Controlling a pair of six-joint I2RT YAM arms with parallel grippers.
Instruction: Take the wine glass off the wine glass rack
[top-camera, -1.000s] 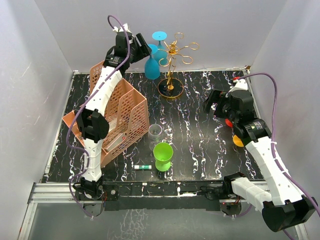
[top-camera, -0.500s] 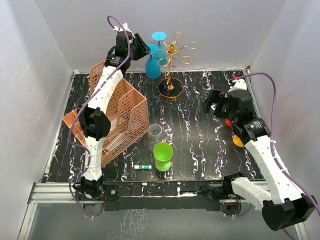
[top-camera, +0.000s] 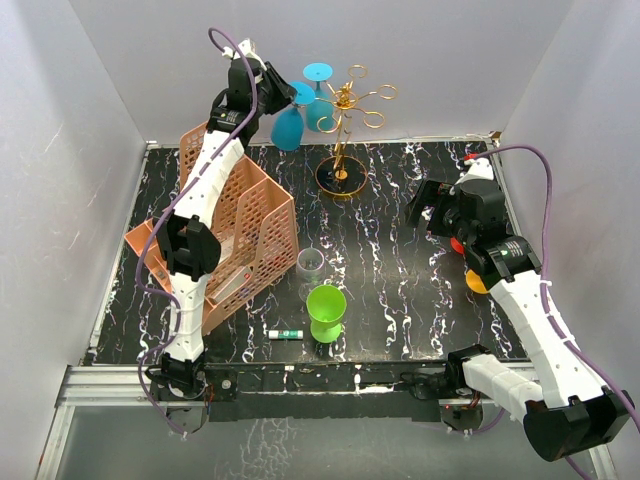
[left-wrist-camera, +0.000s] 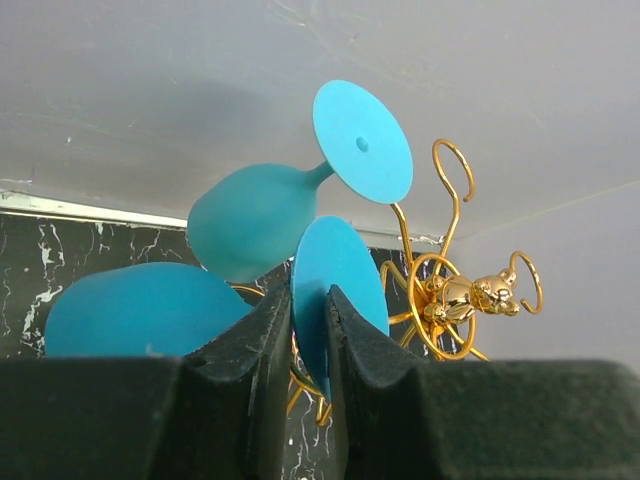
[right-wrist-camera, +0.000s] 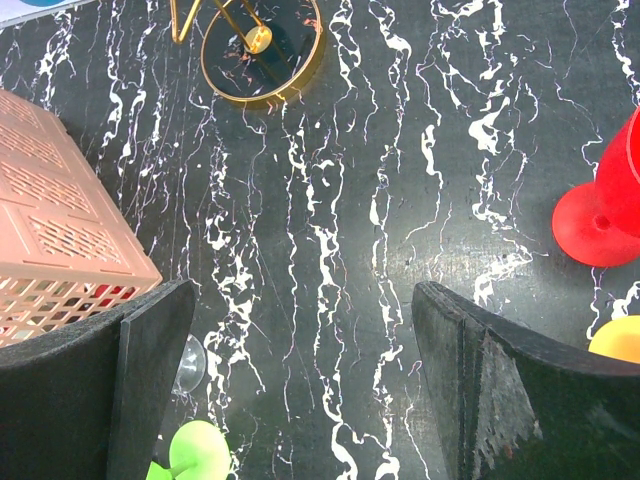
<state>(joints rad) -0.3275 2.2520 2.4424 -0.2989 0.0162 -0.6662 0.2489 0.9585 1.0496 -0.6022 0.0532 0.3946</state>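
We have the left tool (left-wrist-camera: 308, 302) clamped on the turquoise plastic wine glass (top-camera: 287, 128), its narrow gap closed on the edge of the round foot. The glass hangs tilted, high above the black marbled worktop (right-wrist-camera: 330, 200). Its foot is just beside the looped arms of the thin gold wire rack (top-camera: 345, 100), and we cannot tell whether it has come free of the wire.

A second turquoise glass (left-wrist-camera: 255, 220) hangs on the rack, close against ours. If we pull sideways with the foot caught in a loop, we judge the light rack could tip or drag. A careless swing could also knock the neighbouring glass loose. The right tool (right-wrist-camera: 300, 340) hovers over the worktop with its fingers apart, holding nothing.
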